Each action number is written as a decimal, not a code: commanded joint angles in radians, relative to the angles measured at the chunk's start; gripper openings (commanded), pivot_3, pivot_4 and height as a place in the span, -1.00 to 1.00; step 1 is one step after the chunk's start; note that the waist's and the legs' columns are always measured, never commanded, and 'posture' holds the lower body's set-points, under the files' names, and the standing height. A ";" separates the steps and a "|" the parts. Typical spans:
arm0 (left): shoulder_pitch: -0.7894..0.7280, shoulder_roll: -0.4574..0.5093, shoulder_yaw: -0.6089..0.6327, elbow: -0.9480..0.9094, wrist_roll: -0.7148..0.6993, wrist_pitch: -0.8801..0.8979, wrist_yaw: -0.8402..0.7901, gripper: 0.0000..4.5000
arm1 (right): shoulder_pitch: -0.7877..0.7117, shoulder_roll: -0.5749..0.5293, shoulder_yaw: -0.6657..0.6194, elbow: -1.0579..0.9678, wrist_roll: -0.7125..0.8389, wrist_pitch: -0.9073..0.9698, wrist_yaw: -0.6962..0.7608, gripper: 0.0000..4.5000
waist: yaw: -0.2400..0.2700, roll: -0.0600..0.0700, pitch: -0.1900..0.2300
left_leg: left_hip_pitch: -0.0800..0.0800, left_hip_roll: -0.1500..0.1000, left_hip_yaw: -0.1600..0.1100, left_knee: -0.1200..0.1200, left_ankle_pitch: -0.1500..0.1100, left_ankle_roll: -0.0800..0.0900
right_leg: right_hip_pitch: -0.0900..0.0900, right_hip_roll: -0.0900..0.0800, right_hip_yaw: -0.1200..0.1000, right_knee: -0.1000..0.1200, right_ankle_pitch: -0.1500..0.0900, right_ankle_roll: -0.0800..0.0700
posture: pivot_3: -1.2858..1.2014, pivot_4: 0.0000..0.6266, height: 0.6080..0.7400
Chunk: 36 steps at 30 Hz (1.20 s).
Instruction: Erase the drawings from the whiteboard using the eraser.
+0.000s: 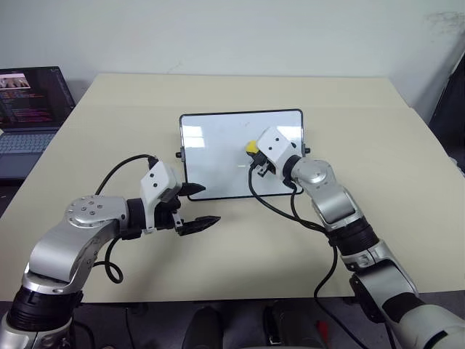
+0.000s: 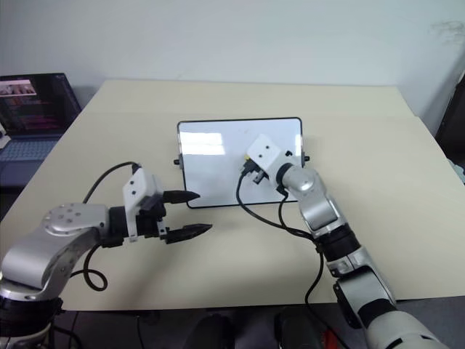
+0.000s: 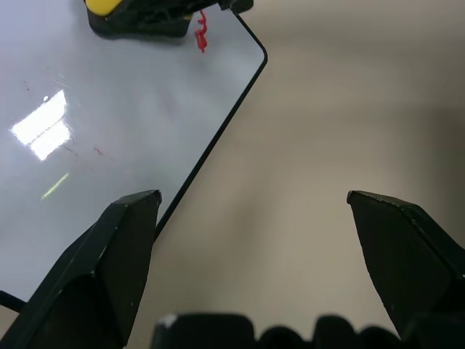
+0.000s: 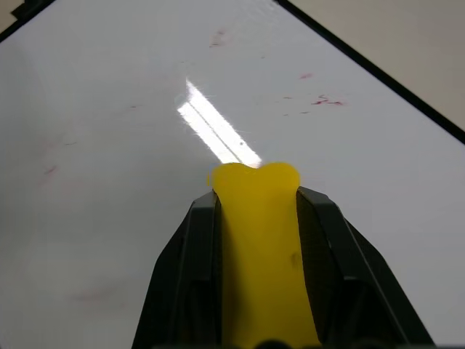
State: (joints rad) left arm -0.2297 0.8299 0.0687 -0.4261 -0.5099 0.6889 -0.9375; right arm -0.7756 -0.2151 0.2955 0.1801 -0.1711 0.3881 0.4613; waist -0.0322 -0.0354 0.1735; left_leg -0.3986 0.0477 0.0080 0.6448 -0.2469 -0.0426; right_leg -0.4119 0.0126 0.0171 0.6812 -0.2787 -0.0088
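The right gripper (image 4: 256,218) was clamped on the eraser (image 4: 258,240), its two black fingers (image 4: 185,276) pressed against the yellow block's sides with the block's rounded end poking out past their tips. In the head views the gripper was held over the right half of the whiteboard (image 1: 218,156), the eraser's yellow end (image 1: 251,147) showing beside the white wrist housing. From these angles it was hard to say whether the eraser actually touched the board or hung just above it.

Ahead of the eraser, the board's glossy white face carried a bright strip of reflected light and a few faint red smears (image 4: 325,101) near the black frame. A small red squiggle of the drawings (image 3: 201,35) lay close to one rounded corner of the board, just beside the eraser's dark underside.

The left gripper (image 1: 197,207) was spread wide and held nothing, its fingers (image 1: 200,224) well apart. It was poised near the board's front left corner, one finger over the board's edge and the other over the bare surface.

The whiteboard lay flat in the middle of the beige surface (image 1: 378,145), with small black knobs on its short sides. A laptop (image 1: 29,109) with a lit screen stood at the far left, well apart from the board.
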 commanded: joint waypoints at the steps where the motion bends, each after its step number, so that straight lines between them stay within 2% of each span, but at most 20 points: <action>1: -0.003 0.015 0.031 -0.033 -0.015 -0.007 0.003 1.00 | 0.001 -0.005 0.032 -0.034 0.021 0.024 0.088 -0.52 | 0.000 0.000 0.000 | 0.000 0.000 0.000 0.000 0.000 0.000 | 0.000 0.000 0.000 0.000 0.000 0.000 | 0.03 -0.52 1.00; 3: -0.003 0.016 0.033 -0.031 -0.015 -0.008 0.004 1.00 | 0.014 -0.002 0.042 -0.040 0.015 0.026 0.096 -0.52 | 0.000 0.000 0.000 | 0.000 0.000 0.000 0.000 0.000 0.000 | 0.000 0.000 0.000 0.000 0.000 0.000 | 0.03 -0.52 1.00; 6: -0.011 0.015 0.032 -0.023 -0.013 -0.008 0.008 1.00 | -0.001 0.015 0.001 -0.026 0.000 -0.015 0.019 -0.52 | 0.000 0.000 0.000 | 0.000 0.000 0.000 0.000 0.000 0.000 | 0.000 0.000 0.000 0.000 0.000 0.000 | 0.03 -0.52 1.00; 9: -0.015 0.013 0.031 -0.022 -0.015 -0.008 0.009 1.00 | 0.005 -0.005 -0.048 -0.063 0.030 0.004 0.018 -0.52 | 0.000 0.000 0.000 | 0.000 0.000 0.000 0.000 0.000 0.000 | 0.000 0.000 0.000 0.000 0.000 0.000 | 0.03 -0.52 1.00; 15: -0.017 0.006 0.031 -0.018 -0.025 -0.033 -0.016 1.00 | 0.137 -0.001 -0.252 -0.452 0.308 0.302 0.092 -0.52 | 0.006 0.000 0.000 | -0.002 0.001 -0.002 0.000 -0.001 -0.001 | 0.000 -0.001 -0.001 -0.001 -0.001 0.001 | 0.03 -0.52 1.00; 19: -0.044 -0.007 0.020 0.008 -0.013 -0.049 -0.018 1.00 | 0.237 -0.068 -0.316 -0.668 0.418 0.471 0.113 -0.52 | 0.006 0.000 0.000 | -0.001 0.001 -0.002 0.000 -0.001 -0.001 | 0.000 -0.001 -0.001 -0.001 -0.001 0.001 | 0.03 -0.52 1.00; 22: -0.067 -0.014 -0.008 0.025 -0.007 -0.063 -0.036 1.00 | 0.374 -0.189 -0.311 -0.791 0.427 0.539 0.131 -0.52 | 0.009 0.000 0.000 | -0.001 0.000 -0.002 0.000 -0.001 -0.001 | 0.001 -0.001 -0.001 -0.001 -0.001 0.002 | 0.03 -0.52 1.00; 24: -0.083 -0.013 -0.036 0.041 0.006 -0.077 -0.055 1.00 | 0.471 -0.233 -0.310 -0.842 0.432 0.552 0.117 -0.52 | 0.008 0.000 0.000 | -0.001 -0.001 -0.002 0.000 -0.001 -0.001 | 0.002 -0.001 -0.002 -0.001 -0.005 0.006 | 0.03 -0.52 1.00; 27: -0.100 -0.002 -0.067 0.067 0.037 -0.101 -0.074 1.00 | 0.539 -0.274 -0.271 -0.863 0.404 0.525 0.089 -0.52 | -0.001 0.001 0.000 | 0.000 -0.001 0.000 0.000 -0.001 -0.001 | 0.001 -0.001 0.000 0.000 -0.005 0.006 | 0.03 -0.52 1.00; 31: -0.124 0.001 -0.088 0.100 0.055 -0.123 -0.098 1.00 | 0.537 -0.262 -0.209 -0.822 0.328 0.454 0.003 -0.52 | -0.008 0.001 0.000 | 0.002 0.000 0.000 0.000 -0.001 -0.001 | 0.001 0.002 0.001 0.000 -0.005 0.006 | 0.03 -0.52 1.00; 36: -0.145 0.001 -0.098 0.121 0.060 -0.132 -0.120 1.00 | 0.437 -0.188 -0.157 -0.687 0.234 0.368 -0.110 -0.52 | -0.006 0.000 0.000 | 0.001 0.000 -0.001 0.000 -0.001 -0.001 | 0.001 0.003 0.000 0.001 -0.005 0.006 | 0.03 -0.52 1.00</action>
State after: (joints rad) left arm -0.3561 0.8216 -0.0364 -0.3002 -0.4525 0.5769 -1.0466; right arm -0.3066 -0.4157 0.1278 -0.5308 0.0982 0.8072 0.3905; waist -0.0380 -0.0349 0.1739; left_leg -0.3974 0.0473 0.0072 0.6450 -0.2476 -0.0436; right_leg -0.4105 0.0156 0.0170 0.6818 -0.2835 -0.0028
